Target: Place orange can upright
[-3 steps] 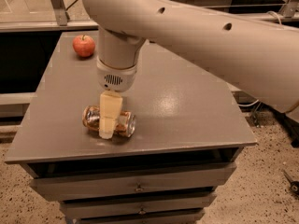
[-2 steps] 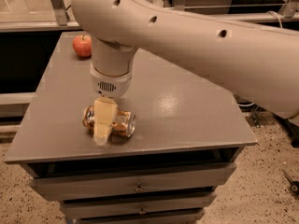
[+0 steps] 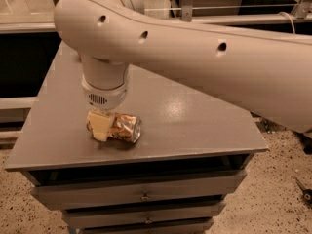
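Observation:
The orange can (image 3: 123,127) lies on its side near the front left of the grey table top (image 3: 195,116), with its silver end facing right and toward the front. My gripper (image 3: 101,127) points straight down from the big cream arm (image 3: 195,48) and sits over the can's left end, down at the level of the can. It hides that part of the can.
The table is a grey cabinet with drawers (image 3: 146,196) below its front edge. The speckled floor (image 3: 278,199) lies to the right and below. A dark shelf and a rail (image 3: 234,6) run behind the table. The arm covers the table's far left corner.
My gripper has shifted left along the can, from its middle to its left end. The arm has swung left and lower and now hides the red apple at the far left.

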Action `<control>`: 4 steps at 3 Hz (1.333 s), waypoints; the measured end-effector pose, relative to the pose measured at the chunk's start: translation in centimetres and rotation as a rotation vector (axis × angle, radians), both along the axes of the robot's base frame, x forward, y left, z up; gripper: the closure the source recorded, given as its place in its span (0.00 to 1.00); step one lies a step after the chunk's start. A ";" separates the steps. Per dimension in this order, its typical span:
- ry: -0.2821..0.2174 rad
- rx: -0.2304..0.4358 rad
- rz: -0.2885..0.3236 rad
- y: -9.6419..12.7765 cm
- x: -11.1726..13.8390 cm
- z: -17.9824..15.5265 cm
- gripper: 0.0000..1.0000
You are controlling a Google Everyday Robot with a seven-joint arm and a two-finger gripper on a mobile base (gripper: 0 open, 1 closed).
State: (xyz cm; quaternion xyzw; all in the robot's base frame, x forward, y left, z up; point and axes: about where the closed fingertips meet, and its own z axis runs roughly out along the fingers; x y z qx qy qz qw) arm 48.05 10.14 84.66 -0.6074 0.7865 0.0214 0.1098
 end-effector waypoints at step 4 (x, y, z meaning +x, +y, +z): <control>-0.170 0.423 -0.015 -1.6 5.3 9.0 1.00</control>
